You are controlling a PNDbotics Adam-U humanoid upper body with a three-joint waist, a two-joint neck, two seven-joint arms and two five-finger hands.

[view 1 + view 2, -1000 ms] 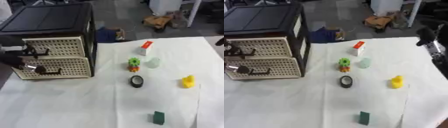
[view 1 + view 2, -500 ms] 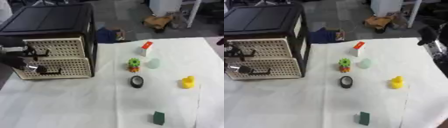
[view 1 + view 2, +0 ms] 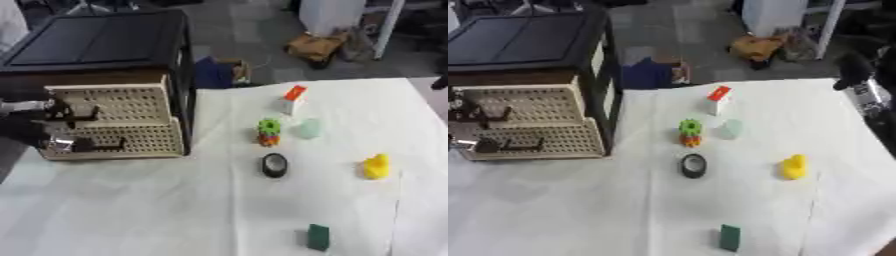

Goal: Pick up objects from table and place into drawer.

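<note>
The drawer (image 3: 118,142), the upper of two perforated cream fronts in the black cabinet (image 3: 105,45), stood at the table's left side, and its front looked pulled a little way out. The left hand (image 3: 57,142) was at that front, by the dark handle (image 3: 101,146); whether its fingers were curled on the handle or only lay against it could not be told. So the drawer lay touching or just beside that hand, with the handle's long axis running left to right across the front.

The objects to be moved lay well apart from it, to the hand's right, on the white cloth (image 3: 131,210). Nearest the cabinet were a green and orange toy (image 3: 268,132) and a black ring (image 3: 274,165) just in front of it. A pale, translucent thing (image 3: 308,128) sat beside the toy, a white box with a red top (image 3: 292,99) lay farther back, a yellow duck (image 3: 376,166) farther right, and a dark green block (image 3: 318,237) close to the near edge.

The right arm (image 3: 864,87) came in at the right edge, raised above the cloth near the far corner; its hand did not show clearly, so its state could not be told. In my judgement that arm was the nearer one to the duck, while the left hand was taken up at the drawer, and the drawer probably needed opening further before anything could go in.
</note>
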